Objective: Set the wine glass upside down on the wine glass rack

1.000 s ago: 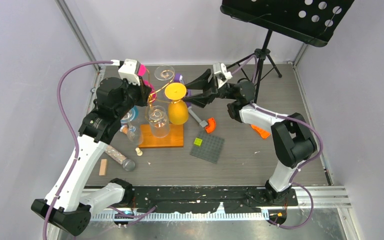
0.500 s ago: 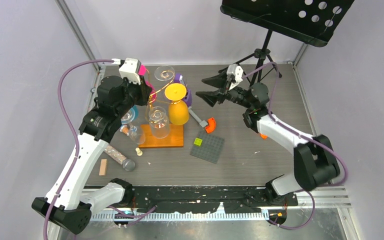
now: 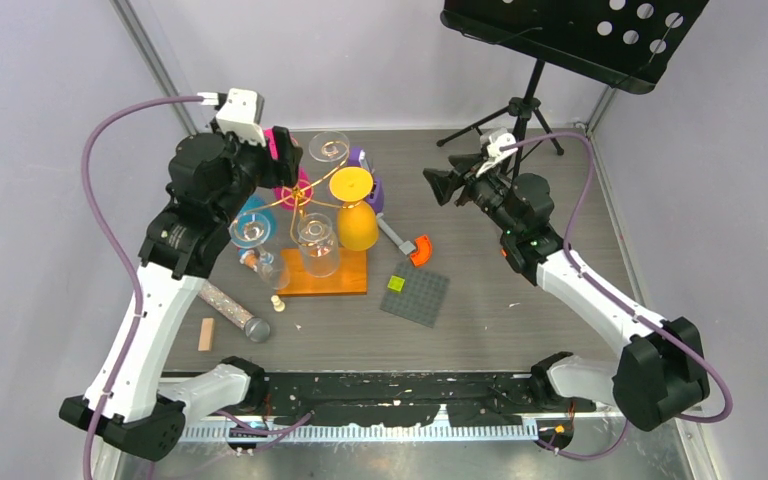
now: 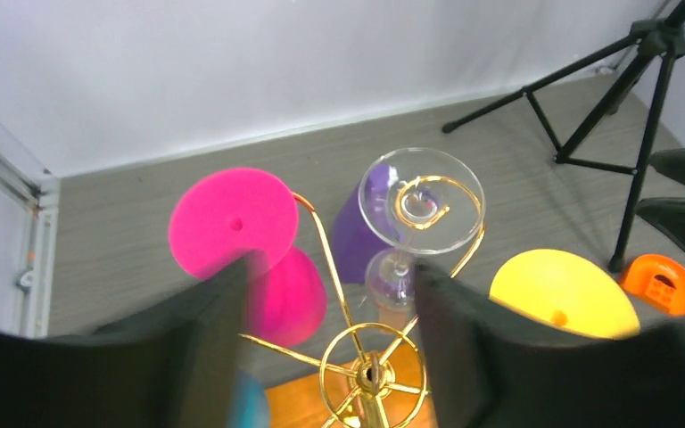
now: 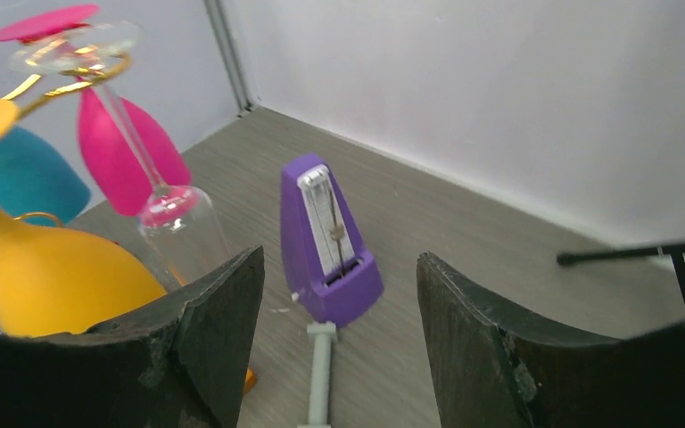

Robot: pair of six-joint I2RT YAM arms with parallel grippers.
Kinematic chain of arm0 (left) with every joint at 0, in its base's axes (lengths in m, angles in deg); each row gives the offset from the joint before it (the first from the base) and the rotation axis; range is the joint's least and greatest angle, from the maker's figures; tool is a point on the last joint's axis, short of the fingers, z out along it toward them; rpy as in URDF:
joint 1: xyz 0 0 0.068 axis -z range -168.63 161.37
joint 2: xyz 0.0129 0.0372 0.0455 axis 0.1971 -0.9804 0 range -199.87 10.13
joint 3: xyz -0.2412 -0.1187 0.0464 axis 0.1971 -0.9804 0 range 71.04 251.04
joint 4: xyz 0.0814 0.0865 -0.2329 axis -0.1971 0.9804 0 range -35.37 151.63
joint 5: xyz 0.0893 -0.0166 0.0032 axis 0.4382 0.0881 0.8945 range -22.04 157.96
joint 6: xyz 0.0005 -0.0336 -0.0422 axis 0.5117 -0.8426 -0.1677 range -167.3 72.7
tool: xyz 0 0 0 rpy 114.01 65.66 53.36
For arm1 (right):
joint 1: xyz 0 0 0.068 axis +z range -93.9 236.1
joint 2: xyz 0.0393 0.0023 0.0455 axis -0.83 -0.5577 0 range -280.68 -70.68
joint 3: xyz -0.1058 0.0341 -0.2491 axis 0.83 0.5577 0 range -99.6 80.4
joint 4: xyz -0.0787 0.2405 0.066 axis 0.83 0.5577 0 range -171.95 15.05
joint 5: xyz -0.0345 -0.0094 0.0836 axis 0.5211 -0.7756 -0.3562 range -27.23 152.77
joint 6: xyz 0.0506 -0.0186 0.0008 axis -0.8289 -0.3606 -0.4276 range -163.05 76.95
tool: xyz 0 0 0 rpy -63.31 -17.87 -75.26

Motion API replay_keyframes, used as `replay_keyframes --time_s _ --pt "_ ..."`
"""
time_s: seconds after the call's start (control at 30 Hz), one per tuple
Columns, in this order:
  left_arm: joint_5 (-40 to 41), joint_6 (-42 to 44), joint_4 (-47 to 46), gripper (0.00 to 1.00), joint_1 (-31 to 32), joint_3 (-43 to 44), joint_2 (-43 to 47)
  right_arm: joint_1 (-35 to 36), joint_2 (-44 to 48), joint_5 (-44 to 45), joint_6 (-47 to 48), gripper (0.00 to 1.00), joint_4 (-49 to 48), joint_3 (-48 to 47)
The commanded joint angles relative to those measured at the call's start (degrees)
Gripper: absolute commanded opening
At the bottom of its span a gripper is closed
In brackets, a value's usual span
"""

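At the far left of the counter (image 3: pixel 520 300), the left gripper (image 4: pixel 332 294) hung over the wine glass rack (image 3: pixel 352 275) with its jaws apart and nothing caught between them; the rack's gold hub and parts of the glasses and metronome beyond showed in the gap. Just beside its left finger, the pink wine glass (image 4: pixel 236 223) hung upside down on one of the rack's wire arms, foot on top and bowl below. Whether the finger touched the bowl could not be told through the blur. A blue glass (image 3: pixel 252 225) hung inverted below and nearer on that same left side. Further right, a clear glass (image 4: pixel 421 201) sat in a curled scroll arm, and a yellow glass (image 4: pixel 562 290) hung inverted on the rack's right side. Past the rack stood a purple metronome (image 5: pixel 330 241). The right gripper (image 5: pixel 339 267) hovered apart from the rack, facing the metronome with its jaws spread and empty, and the music stand (image 3: pixel 570 30) rose behind it. Judging by this, the pink glass was already hung and the step in hand was the let-go. The next move probably called for the left gripper to lift straight up and back with its jaws wide, clear of the pink foot and the thin wire, so that no neighbouring glass was knocked loose.
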Motion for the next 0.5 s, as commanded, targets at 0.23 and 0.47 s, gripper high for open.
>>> replay_keyframes --time_s 0.23,0.47 --pt "12.30 4.48 -2.03 0.99 -0.72 1.76 6.83 0.29 4.27 24.95 -10.99 0.96 31.20 -7.87" --pt "13.41 0.57 5.23 1.00 -2.92 1.81 9.19 0.25 0.70 25.22 -7.83 0.95 44.51 -12.27"
